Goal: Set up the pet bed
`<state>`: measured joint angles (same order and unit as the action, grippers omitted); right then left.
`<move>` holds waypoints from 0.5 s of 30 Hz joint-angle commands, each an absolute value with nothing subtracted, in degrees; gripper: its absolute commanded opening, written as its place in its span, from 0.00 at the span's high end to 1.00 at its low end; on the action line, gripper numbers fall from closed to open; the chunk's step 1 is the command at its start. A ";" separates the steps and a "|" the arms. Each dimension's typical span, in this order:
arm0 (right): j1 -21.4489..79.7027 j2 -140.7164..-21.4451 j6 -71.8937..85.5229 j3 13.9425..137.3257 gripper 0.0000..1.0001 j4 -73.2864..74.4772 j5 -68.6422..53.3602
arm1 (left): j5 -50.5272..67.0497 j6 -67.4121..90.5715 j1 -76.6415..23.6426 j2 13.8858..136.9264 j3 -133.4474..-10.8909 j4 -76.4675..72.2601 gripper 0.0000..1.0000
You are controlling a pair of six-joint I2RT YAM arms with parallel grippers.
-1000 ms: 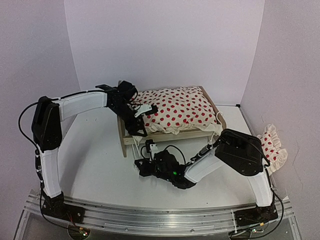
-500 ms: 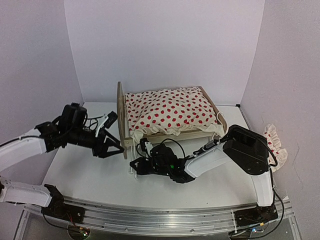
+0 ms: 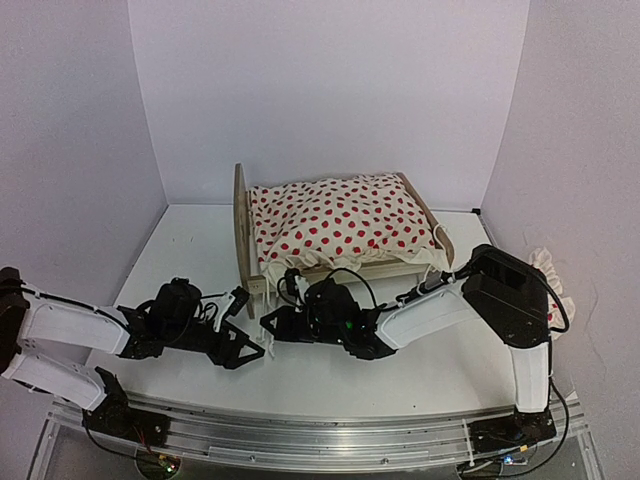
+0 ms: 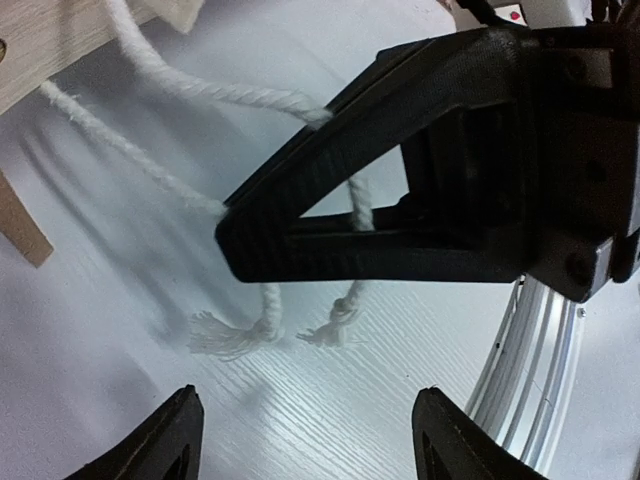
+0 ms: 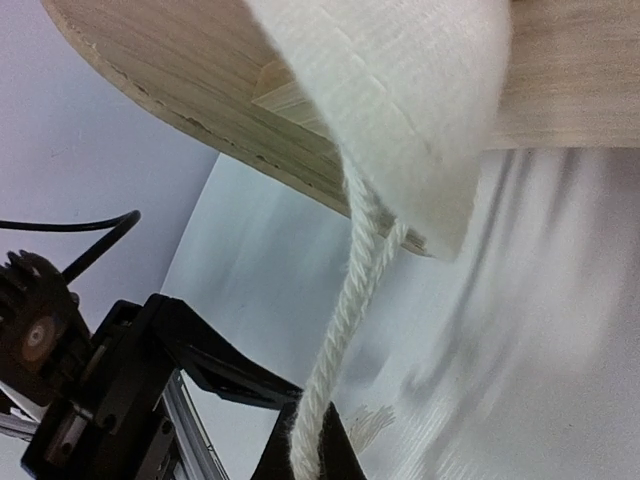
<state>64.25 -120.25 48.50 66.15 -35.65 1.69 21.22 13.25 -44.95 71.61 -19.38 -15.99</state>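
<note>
With its tips in view, right pincer [image 5: 310, 455] pinches cord [image 5: 350, 290]; left pincer [image 4: 310, 440] gapes.

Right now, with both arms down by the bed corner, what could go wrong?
1. The right tool is shut on the cords running from the pet bed. A hard pull could drag or tip the frame.
2. The left tool is open right beside it. Closing in for the cords could knock the two tools together.

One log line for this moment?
left tool: open, by ends of cords | right tool: shut on cords | bed: duvet on | pillow: off bed
</note>
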 commanded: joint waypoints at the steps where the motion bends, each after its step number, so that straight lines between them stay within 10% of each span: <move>1: 64.89 -117.37 51.05 65.76 1.00 -35.08 -1.27 | 15.40 8.60 -44.99 77.86 -17.52 -35.46 0.23; 15: 64.88 -117.79 50.40 65.93 1.00 -35.16 -1.76 | 22.47 8.56 -45.00 85.40 -18.10 -45.54 0.75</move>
<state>64.20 -120.25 50.06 66.08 -35.00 1.30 18.92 8.70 -44.95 84.68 -17.54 -39.87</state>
